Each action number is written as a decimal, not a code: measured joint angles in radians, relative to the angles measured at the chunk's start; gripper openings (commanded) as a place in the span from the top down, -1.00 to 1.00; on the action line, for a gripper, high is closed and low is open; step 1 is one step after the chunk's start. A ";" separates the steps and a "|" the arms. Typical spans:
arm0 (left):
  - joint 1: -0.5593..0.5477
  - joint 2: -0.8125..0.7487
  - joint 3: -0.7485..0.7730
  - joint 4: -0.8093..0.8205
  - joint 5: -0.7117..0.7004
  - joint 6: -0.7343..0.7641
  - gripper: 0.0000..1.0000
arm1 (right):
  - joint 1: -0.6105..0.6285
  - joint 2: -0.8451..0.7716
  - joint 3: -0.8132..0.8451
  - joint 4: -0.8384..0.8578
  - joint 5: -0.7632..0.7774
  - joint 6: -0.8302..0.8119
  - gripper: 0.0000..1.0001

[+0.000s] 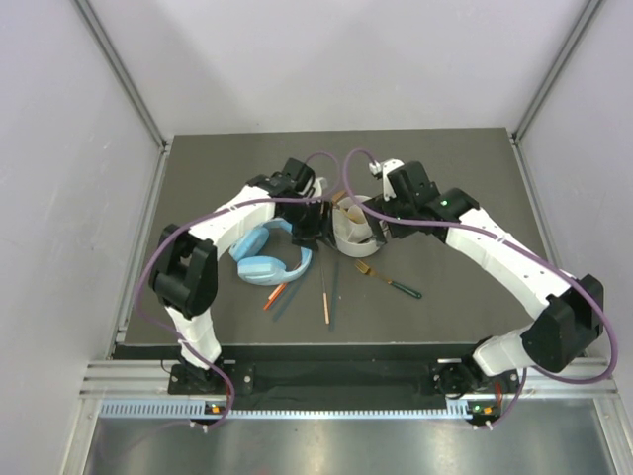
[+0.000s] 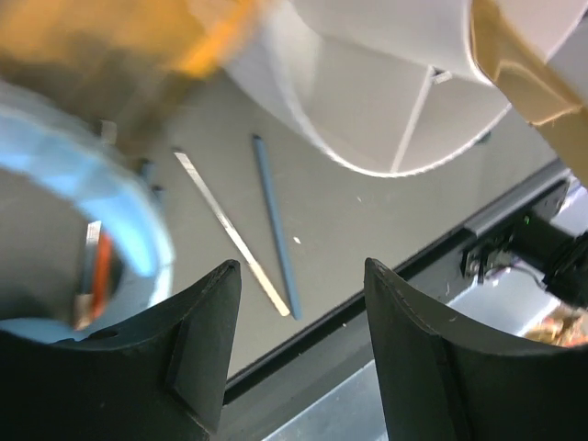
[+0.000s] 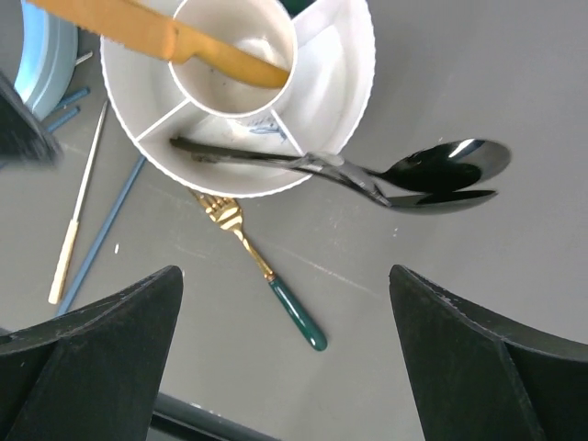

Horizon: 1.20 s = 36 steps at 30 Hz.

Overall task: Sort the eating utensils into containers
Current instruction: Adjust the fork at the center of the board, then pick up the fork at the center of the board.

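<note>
Right fingers [image 3: 101, 363] spread wide, nothing between, poised above the near rim of the round white holder [image 3: 354, 83]. Inside that holder, a small round cup in the middle with dividers running out from it. Across the cup's rim, a gold utensil [image 3: 175, 41], one end down in the cup, the other running out past the edge of the view. In an outer compartment, the handles of two black spoons [image 3: 441, 175], their bowls jutting past the rim over the bench [image 1: 445, 178]. Just beside the rim, flat on the bench, a gold fork [image 3: 248, 248] with a dark green handle pointing away from the holder. Left fingers [image 2: 197, 358] parted too, gripping nothing, right beside the holder on its other side. Through their gap, a teal chopstick [image 2: 274, 225] and a silvery stick [image 2: 230, 230] lying close together on the bench. At the top of the left wrist view, a gold blur too close to make out. Farther out, light blue headphones [image 1: 267, 255] near the holder, with more chopsticks [image 1: 327, 297] between them and the fork.
</note>
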 measured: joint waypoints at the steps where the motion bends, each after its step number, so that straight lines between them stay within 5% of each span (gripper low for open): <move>1: -0.014 0.007 0.000 -0.002 0.005 -0.001 -0.22 | -0.002 0.000 0.003 0.001 0.003 0.002 -0.89; 23: -0.098 0.148 -0.014 0.133 -0.071 -0.124 -0.20 | -0.077 -0.068 0.177 -0.009 0.038 0.046 -0.92; 36: -0.091 0.326 0.218 0.182 -0.225 -0.182 -0.22 | -0.088 -0.021 0.185 -0.205 -0.047 0.027 -0.85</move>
